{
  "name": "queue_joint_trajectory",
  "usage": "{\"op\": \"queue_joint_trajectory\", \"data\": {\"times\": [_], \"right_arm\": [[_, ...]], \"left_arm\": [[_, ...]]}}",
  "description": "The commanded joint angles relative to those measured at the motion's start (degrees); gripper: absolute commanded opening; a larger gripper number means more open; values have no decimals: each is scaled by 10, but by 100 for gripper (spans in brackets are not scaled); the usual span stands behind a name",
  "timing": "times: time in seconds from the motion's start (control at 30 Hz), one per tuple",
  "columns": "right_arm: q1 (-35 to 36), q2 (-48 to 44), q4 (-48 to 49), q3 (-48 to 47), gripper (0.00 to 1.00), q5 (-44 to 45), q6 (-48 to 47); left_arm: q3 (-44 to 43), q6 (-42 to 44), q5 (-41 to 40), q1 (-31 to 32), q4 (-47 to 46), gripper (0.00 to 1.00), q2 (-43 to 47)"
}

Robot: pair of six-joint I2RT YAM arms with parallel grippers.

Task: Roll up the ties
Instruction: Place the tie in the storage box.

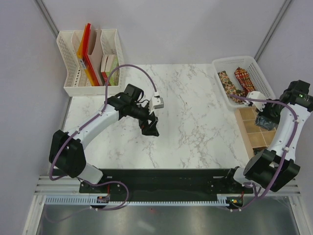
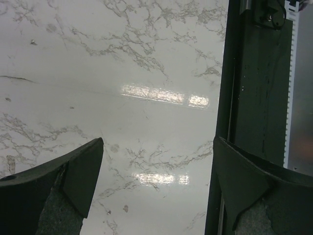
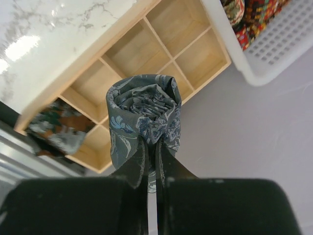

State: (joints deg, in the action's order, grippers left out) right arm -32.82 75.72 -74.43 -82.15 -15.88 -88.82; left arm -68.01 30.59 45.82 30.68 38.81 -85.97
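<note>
Right gripper (image 3: 152,147) pinches rolled tie (image 3: 144,110) over empty cells of grid (image 3: 132,49); left gripper (image 2: 159,142) spread wide, well left of grid.

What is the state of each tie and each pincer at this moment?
grey-blue tie: rolled, held by right pincer
right pincer: shut on grey-blue tie
left pincer: open, empty, above marble table
dark tie: rolled, in a wooden box compartment
brown-gold tie and red tie: loose in white basket
</note>
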Motion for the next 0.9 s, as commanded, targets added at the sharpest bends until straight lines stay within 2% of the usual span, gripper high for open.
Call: {"op": "queue_joint_trajectory", "data": {"times": [0.0,0.27,0.5,0.7,0.87], "right_arm": [[-23,9,-92,5,0,-54,-229],[-49,14,-92,55,0,-93,-317],[-64,21,-91,113,0,-101,-466],[-64,62,-91,81,0,-100,-488],[-63,72,-90,79,0,-101,-589]], "left_arm": [[-44,-33,16,10,32,100,-6],[-70,-47,7,20,52,100,-29],[-90,-58,1,31,53,100,-48],[-89,-58,-1,33,58,100,-52],[-94,-57,-3,35,58,100,-62]]}}
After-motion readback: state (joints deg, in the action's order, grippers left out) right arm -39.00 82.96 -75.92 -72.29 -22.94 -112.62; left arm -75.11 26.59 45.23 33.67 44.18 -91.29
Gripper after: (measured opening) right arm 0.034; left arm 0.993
